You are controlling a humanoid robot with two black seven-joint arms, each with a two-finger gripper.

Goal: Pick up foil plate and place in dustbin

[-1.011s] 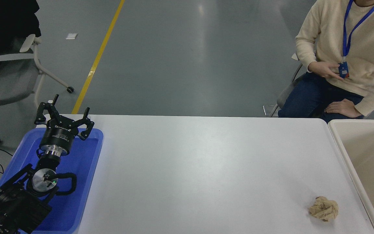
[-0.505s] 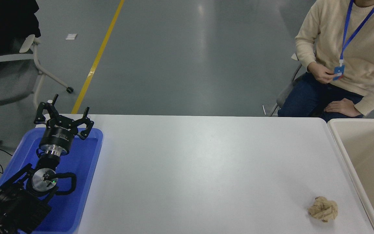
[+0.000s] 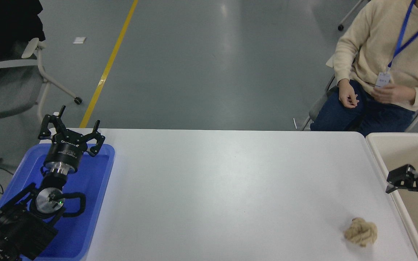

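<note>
dustbin: worktop's right end, long axis running near-to-far | foil plate: not visible | right end effector: over dustbin, empty, fingers spread | left end effector: released, over blue tray

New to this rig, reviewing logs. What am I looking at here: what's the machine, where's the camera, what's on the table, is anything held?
This is one view, from a camera high on a two-armed humanoid robot, looking down over a white table. The black left arm sits parked at the lower left, its left end effector open above a shallow blue plastic tray. The right end effector enters at the right edge, over the large beige plastic dustbin; it is open, and nothing is seen in it. On the table lies only a small crumpled tan paper ball, near the bin. No foil plate is visible in this frame. A person in a cream sweater sits at the far side, hands off the table.
</note>
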